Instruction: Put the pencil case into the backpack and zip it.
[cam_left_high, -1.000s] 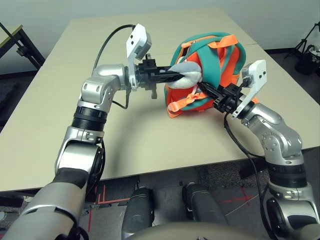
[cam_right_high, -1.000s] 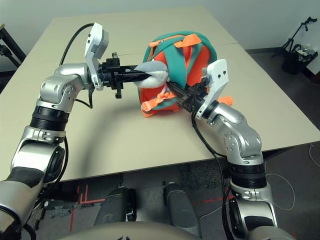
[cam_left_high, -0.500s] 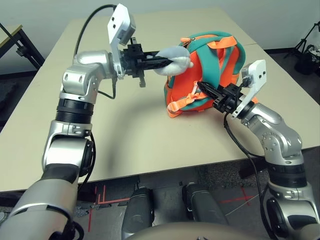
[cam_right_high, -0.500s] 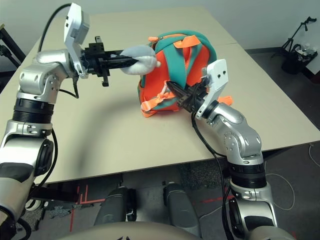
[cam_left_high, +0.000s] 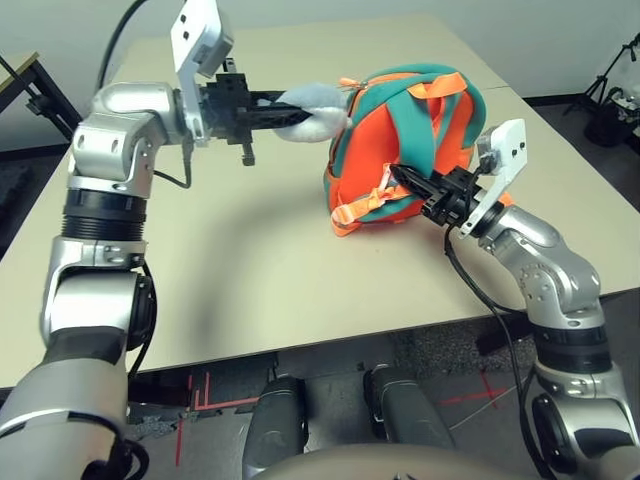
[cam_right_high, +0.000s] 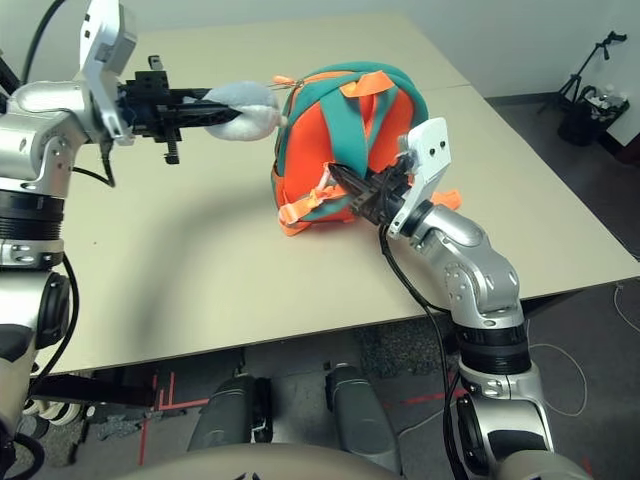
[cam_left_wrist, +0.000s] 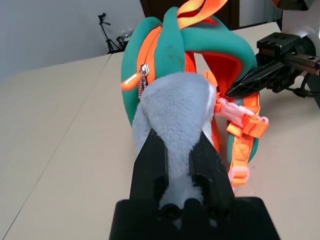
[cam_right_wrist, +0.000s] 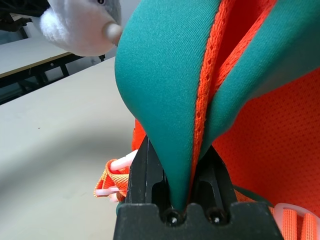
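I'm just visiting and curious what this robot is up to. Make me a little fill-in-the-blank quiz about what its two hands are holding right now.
1. The left gripper is shut on the grey plush ____.
2. The right gripper pinches a strap whose padding is ____ in colour.
3. The backpack's body rests on the ____.
4. The small buckle straps near the right gripper are ____ in colour.

Missing words: pencil case; teal; table; orange

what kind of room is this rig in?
Likely a lab or test room: a plain beige table, a tripod stand in the corner, red tape marks on grey carpet. The backpack is just the prop.
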